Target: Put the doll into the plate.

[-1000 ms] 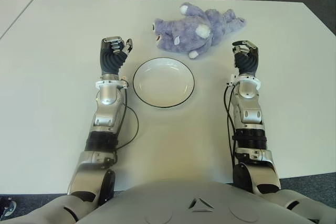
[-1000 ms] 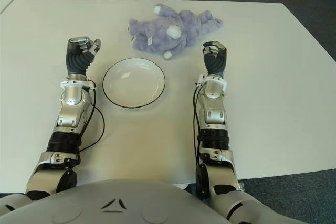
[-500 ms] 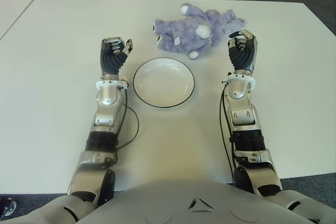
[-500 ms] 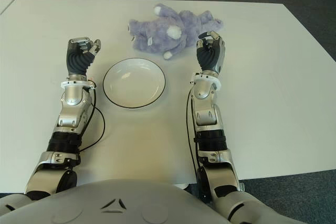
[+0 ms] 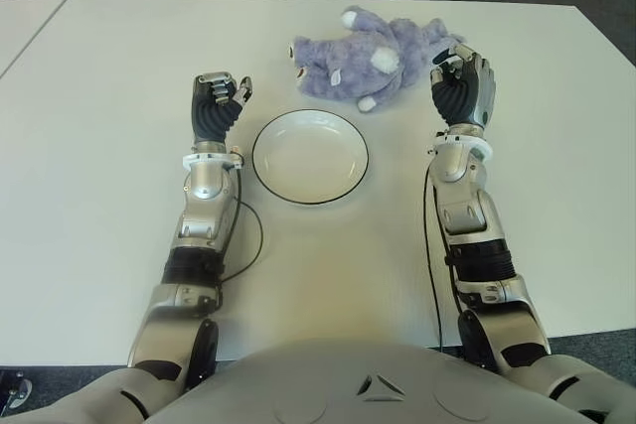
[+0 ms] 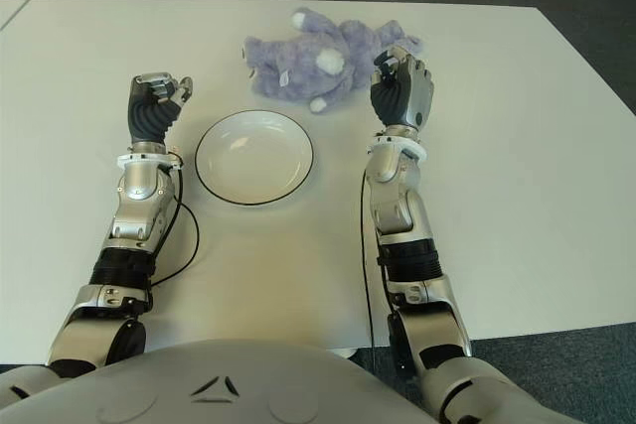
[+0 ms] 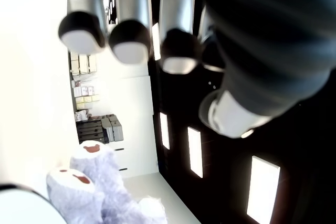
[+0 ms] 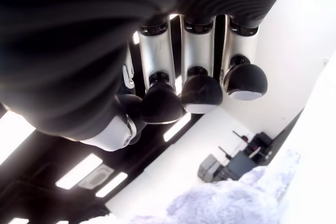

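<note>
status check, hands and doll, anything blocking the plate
Right hand empty beside the doll; left hand idle left of plate. Doll on table beyond plate. Nothing blocking.

No legible text, label, brand, number or sign in any view. Doll (image 5: 383,55), plate (image 5: 309,156), table (image 5: 99,146), both arms and hands: no readable markings. Triangular emblem on robot torso (image 5: 381,384): shape only, no lettering. Boxes on distant shelving in left wrist view (image 7: 84,90): too small to read.
</note>
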Robot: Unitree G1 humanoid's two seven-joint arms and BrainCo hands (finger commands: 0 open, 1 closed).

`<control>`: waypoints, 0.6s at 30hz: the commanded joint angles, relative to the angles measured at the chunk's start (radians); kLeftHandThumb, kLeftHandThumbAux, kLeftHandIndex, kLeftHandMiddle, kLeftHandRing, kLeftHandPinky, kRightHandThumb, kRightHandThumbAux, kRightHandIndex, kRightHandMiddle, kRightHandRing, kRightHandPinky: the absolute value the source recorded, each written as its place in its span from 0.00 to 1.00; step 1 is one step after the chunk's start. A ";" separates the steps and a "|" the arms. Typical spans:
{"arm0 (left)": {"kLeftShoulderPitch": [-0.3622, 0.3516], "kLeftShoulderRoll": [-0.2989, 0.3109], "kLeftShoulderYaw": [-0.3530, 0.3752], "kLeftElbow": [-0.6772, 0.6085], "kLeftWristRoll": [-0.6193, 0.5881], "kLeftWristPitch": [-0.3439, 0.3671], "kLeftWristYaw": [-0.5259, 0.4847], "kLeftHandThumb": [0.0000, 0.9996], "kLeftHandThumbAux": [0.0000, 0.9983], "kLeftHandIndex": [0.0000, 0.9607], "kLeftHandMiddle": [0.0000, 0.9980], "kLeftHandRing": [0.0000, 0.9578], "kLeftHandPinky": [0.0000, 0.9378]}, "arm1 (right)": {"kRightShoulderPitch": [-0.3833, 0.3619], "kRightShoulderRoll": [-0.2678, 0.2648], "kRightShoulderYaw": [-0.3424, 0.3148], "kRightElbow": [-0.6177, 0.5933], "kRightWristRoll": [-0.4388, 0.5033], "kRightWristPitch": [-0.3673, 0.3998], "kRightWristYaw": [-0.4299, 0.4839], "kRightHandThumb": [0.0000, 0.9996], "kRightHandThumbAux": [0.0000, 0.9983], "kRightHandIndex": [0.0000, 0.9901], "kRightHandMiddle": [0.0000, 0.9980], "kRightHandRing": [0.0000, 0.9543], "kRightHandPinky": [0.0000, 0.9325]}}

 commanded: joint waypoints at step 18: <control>0.095 -0.039 -0.011 0.093 -0.005 -0.022 -0.016 0.45 0.78 0.87 0.90 0.94 0.95 | -0.061 -0.149 0.040 0.044 -0.035 -0.275 0.062 0.73 0.71 0.45 0.83 0.87 0.88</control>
